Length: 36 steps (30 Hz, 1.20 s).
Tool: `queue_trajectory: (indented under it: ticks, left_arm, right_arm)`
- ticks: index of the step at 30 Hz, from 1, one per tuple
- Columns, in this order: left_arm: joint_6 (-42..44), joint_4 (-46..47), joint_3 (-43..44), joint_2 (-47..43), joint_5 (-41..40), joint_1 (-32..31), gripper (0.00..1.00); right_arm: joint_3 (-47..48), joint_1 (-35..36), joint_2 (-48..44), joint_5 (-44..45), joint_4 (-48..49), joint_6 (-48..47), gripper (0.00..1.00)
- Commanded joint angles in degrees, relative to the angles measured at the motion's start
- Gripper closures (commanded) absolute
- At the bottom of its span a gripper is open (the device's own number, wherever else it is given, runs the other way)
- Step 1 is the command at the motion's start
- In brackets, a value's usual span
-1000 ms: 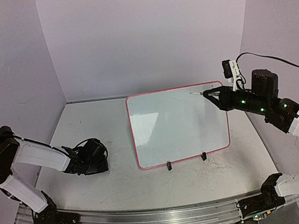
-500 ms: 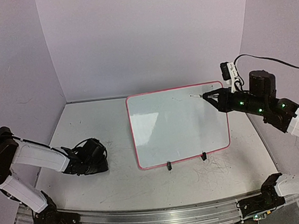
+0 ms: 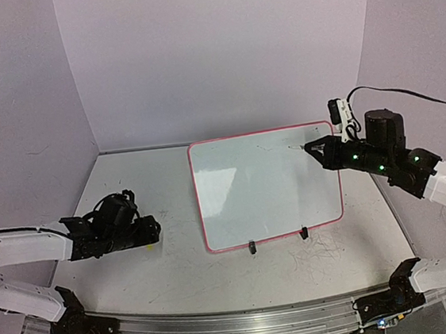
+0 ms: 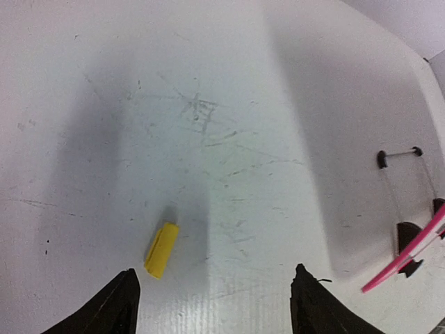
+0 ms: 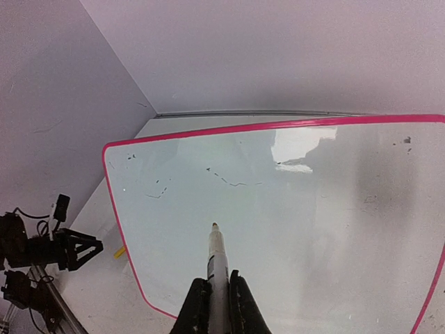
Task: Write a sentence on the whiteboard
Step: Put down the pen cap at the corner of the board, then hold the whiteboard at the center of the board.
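Observation:
The whiteboard [image 3: 265,186] lies propped on the table, white with a pink rim. The sentence is out of view; only a few dark specks [image 5: 233,182] show on the board. My right gripper [image 3: 317,147] is shut on a grey-white marker [image 5: 216,247]. The marker's bare tip points at the board's upper right area, a little above the surface. My left gripper [image 4: 215,278] stands open low over the table, left of the board. A small yellow marker cap [image 4: 161,249] lies loose on the table just ahead of the left finger [image 4: 118,299], touching neither finger.
Two black clip feet [image 3: 252,248] hold the board's near edge, and its pink rim [image 4: 407,257] shows at the right of the left wrist view. Grey scratch marks [image 3: 319,248] cover the tabletop. Purple walls close in on three sides.
My left gripper has gone from shut to open and its arm has stretched out lower and leftward, leaving the yellow cap on the table. The right gripper with the marker shifted only slightly.

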Motion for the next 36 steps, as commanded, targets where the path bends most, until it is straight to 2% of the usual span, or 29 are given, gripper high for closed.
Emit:
queue_trajectory:
  ticks: [1, 5, 7, 10, 13, 17, 23, 26, 31, 36]
  left_arm:
    - [5.2, -3.2, 6.5, -4.6, 4.4, 0.9, 0.20]
    - [11.6, -3.0, 11.2, -5.9, 11.3, 4.1, 0.10]
    - [14.7, -1.7, 13.8, -4.8, 16.3, 7.7, 0.09]
    - [15.7, 3.3, 16.6, -1.9, 29.1, 14.9, 0.09]
    - [14.9, 9.9, 18.1, 1.4, 38.0, 18.7, 0.10]
    - [16.1, 14.4, 21.3, 6.1, 42.3, 19.7, 0.11]
    - [16.6, 19.3, 24.4, 9.2, 47.5, 21.1, 0.14]
    - [16.4, 22.2, 25.4, 11.5, 52.5, 21.0, 0.19]
    - [14.6, 29.6, 24.5, 14.5, 58.4, 21.1, 0.25]
    - [13.4, 33.1, 24.6, 16.5, 62.1, 21.0, 0.32]
  right_arm:
    - [-2.3, 0.0, -2.7, 6.5, 1.0, -0.8, 1.00]
    - [-5.1, 0.0, -3.5, 7.9, 3.2, -2.6, 1.00]
    - [-4.7, 0.1, -2.6, 8.1, 3.3, -3.3, 1.00]
    - [-2.9, 1.4, -0.4, 8.4, 3.3, -6.1, 1.00]
    - [-1.5, 6.4, 1.3, 13.1, 4.2, -9.0, 1.00]
    - [1.5, 15.0, 5.2, 20.6, 6.4, -10.2, 1.00]
    - [4.9, 18.8, 10.4, 16.1, 12.4, -14.4, 1.00]
    - [7.2, 20.9, 13.7, 14.7, 14.8, -18.7, 1.00]
    - [11.5, 25.7, 19.9, 16.5, 17.1, -23.4, 1.00]
    - [12.9, 29.6, 25.4, 18.5, 19.6, -25.7, 1.00]
